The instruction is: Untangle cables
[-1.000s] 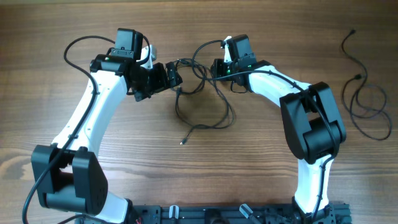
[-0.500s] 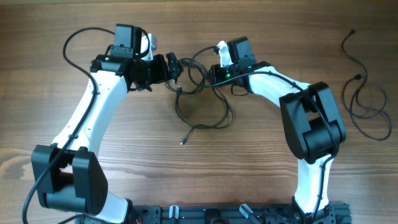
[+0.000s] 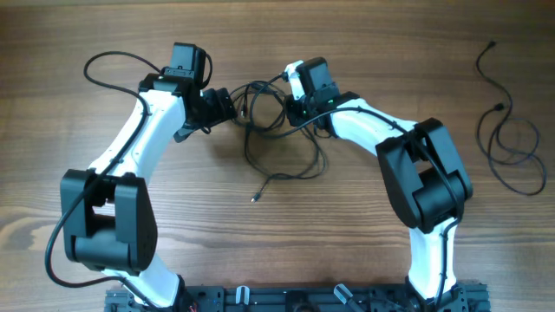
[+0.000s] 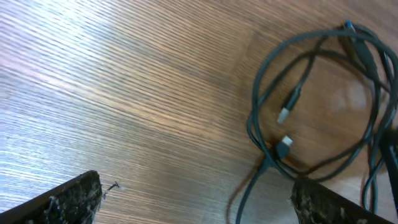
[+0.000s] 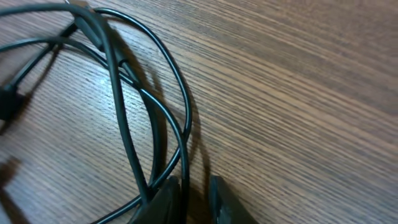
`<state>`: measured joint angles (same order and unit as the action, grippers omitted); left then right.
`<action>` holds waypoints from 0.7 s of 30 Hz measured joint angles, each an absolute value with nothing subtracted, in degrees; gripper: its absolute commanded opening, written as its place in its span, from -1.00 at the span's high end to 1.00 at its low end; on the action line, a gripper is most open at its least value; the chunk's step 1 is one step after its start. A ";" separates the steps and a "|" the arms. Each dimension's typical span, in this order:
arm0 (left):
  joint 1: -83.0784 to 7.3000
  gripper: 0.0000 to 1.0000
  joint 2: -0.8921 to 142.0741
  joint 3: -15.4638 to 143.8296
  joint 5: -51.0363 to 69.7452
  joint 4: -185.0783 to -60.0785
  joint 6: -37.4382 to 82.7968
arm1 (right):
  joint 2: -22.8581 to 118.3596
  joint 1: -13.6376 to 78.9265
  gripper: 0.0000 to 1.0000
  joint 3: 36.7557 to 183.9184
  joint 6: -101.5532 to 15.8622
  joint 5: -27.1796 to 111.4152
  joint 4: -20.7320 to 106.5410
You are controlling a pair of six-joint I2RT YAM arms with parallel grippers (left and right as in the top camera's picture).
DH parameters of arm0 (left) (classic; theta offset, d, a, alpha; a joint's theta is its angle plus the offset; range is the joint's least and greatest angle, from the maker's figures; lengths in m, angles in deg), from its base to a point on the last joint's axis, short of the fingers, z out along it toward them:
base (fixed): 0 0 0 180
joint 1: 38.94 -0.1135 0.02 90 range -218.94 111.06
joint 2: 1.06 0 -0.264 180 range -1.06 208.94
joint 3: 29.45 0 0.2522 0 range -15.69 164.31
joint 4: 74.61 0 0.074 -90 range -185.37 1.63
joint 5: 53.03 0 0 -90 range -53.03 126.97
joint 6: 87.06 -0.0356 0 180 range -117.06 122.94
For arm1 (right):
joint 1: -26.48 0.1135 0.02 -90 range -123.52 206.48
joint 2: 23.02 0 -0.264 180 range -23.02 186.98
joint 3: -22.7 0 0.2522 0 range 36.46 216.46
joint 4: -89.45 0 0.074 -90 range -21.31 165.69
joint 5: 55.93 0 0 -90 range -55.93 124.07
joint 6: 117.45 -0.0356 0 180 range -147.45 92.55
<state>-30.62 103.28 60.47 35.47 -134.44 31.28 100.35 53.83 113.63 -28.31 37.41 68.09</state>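
Grained wood table (image 3: 347, 225), thin glossy black cables (image 5: 118, 93) looped between the grippers. The left gripper (image 4: 196, 196) gapes empty; the right gripper (image 5: 194, 190) has narrowed onto a strand

Cables (image 5: 121, 102) partly beyond picture edges

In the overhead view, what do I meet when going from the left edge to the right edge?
Left white-and-black robot arm → tangled bundle of thin black cables → right white-and-black robot arm → separate loose thin black cable.
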 measured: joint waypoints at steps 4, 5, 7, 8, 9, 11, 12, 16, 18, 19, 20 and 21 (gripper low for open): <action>-34.67 -1.00 103.28 60.47 35.69 -134.44 32.39 | 100.35 54.18 0.85 113.63 -27.06 36.64 68.09; -35.71 -1.00 103.28 60.47 35.82 -134.44 32.44 | 100.35 54.12 0.91 113.63 -26.87 37.06 68.07; -37.11 -1.00 103.28 60.47 35.87 -134.46 32.44 | 100.35 53.97 0.91 113.63 -26.72 38.19 68.01; -37.66 -1.00 103.28 60.47 35.87 -134.46 32.44 | 100.35 53.92 0.91 113.65 -26.65 39.00 67.64; -38.23 -1.00 103.28 60.47 35.89 -134.46 32.46 | 100.35 53.92 0.91 113.65 -26.65 39.42 67.50; -38.36 -1.00 103.28 60.47 35.87 -134.44 32.46 | 100.35 53.90 0.92 113.74 -26.67 40.05 67.35; -38.36 -1.00 103.28 60.47 35.87 -134.44 32.46 | 100.35 53.86 0.91 113.76 -26.78 41.04 67.18; -38.36 -1.00 103.28 60.47 35.89 -134.44 32.46 | 100.28 53.70 0.91 113.76 -26.19 48.75 66.08; -38.36 -1.00 103.28 60.47 35.89 -134.44 32.46 | 99.63 53.70 0.91 113.76 -25.80 50.61 65.01; -38.36 -1.00 103.28 60.47 35.89 -134.41 32.46 | 98.56 53.70 0.91 113.76 -25.75 50.92 64.75; -38.36 -1.00 103.28 60.47 35.87 -134.44 32.46 | 96.92 53.70 0.91 113.76 -25.62 51.00 64.62; -38.36 -1.00 103.28 60.47 35.87 -134.44 32.46 | 93.68 53.70 0.91 113.76 -25.60 50.94 64.64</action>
